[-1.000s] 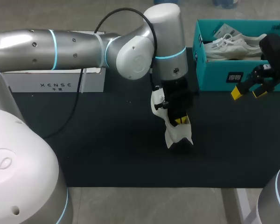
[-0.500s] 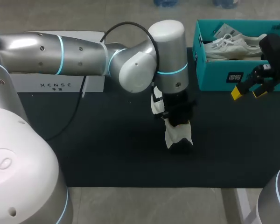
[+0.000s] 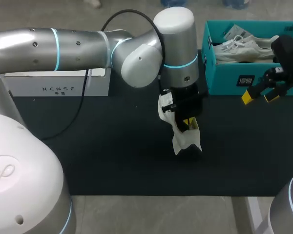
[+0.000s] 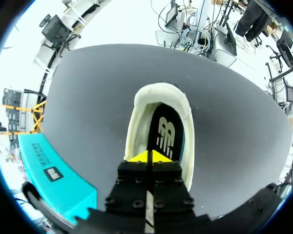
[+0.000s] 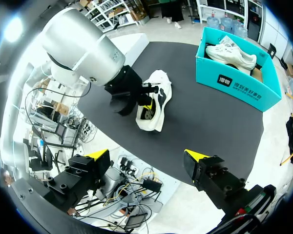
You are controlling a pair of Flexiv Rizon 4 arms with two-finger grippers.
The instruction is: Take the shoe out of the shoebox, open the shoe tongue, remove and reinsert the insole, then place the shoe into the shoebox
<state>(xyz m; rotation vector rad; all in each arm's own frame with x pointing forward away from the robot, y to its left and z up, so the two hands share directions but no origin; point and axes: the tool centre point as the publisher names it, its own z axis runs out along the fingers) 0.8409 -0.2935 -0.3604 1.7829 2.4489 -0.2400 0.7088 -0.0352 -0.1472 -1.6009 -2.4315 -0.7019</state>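
White shoe (image 3: 184, 141) on mat (image 3: 112, 156), insole (image 4: 163, 131) apparently inside; teal shoebox (image 3: 224, 80) open.

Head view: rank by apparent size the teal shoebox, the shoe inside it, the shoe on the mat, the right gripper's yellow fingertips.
1. Largest: teal shoebox
2. About alike: shoe in the shoebox and shoe on the mat, which the left gripper partly covers
3. Smallest: right gripper's fingertips

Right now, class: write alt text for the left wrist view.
The left tool, shut, sits inside a white fabric shoe above its black insole; the shoe lies on a dark mat, a teal cardboard shoebox nearby.
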